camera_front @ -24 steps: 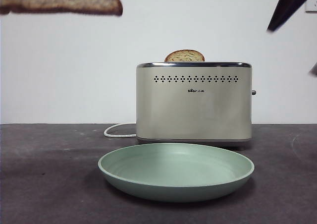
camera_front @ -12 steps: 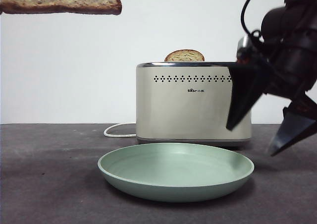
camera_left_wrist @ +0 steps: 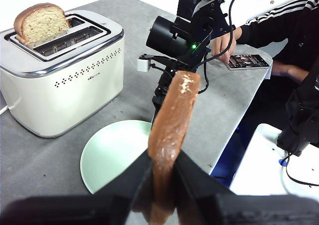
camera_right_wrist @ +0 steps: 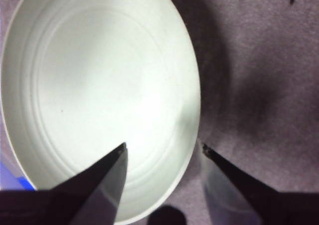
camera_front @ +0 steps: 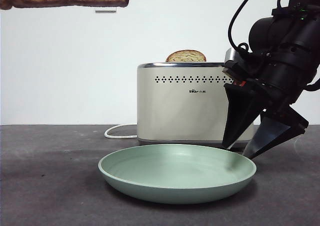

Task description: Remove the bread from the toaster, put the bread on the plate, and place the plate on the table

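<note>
- We see the left end effector (camera_left_wrist: 162,172) clenched on the bread (camera_left_wrist: 172,123), held high above the surface (camera_front: 50,176), well clear of the toaster (camera_front: 190,103).
- We see the right end effector (camera_front: 239,153) released, its jaws straddling the rim of the plate (camera_front: 175,186), one inside and one outside.
- A narrower slice (camera_front: 186,56) stands in the toaster.
</note>
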You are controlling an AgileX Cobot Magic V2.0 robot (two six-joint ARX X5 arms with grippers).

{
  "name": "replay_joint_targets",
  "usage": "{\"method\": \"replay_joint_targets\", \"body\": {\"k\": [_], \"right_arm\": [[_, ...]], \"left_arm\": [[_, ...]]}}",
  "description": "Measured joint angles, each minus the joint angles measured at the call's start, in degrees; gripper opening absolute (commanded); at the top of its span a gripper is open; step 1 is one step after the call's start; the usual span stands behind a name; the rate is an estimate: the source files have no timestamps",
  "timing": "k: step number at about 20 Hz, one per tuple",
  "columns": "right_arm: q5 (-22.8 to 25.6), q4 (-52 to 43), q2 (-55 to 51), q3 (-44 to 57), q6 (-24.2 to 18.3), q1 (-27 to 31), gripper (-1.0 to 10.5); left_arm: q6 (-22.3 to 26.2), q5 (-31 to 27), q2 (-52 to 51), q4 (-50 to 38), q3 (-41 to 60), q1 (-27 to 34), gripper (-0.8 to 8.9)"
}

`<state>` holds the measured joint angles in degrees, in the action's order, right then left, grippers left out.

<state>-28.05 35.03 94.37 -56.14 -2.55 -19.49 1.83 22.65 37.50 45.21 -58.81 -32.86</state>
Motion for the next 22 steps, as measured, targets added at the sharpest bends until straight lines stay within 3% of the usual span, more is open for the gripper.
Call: {"method": "replay_joint_targets", "body": {"k": [5,6,8,14,18,22], "right_arm": [[0.07,-0.22,2.12,0.00,0.26,0.00,1.8],[0.11,-0.20,3.37,0.00,0.39,0.00,1.5],[0.13,-0.50,4.04,0.02,0.44,0.00,-0.1],[-0.15,-1.40,3.56,0.00,0.81,-0.04,-0.1],[0.22,-1.70,-3.85,0.02,2.21,-0.63,-0.1],[0.22,-0.79,-13.70,0.02,5.27,-3.78,-0.1]], "left_arm": [[-0.37,0.02,0.00,0.00,0.00,0.00,-0.06],[-0.39,0.02,0.00,0.00,0.00,0.00,-0.06],[-0.39,0.00,0.00,0.02,0.00,0.00,-0.06],[-1.97,0.11,0.02,-0.11,0.00,0.00,-0.06],[-6.78,6.14,2.95,-1.64,0.00,0.00,-0.07],[-13.51,15.72,10.97,-9.66,0.00,-0.07,-0.07]]}}
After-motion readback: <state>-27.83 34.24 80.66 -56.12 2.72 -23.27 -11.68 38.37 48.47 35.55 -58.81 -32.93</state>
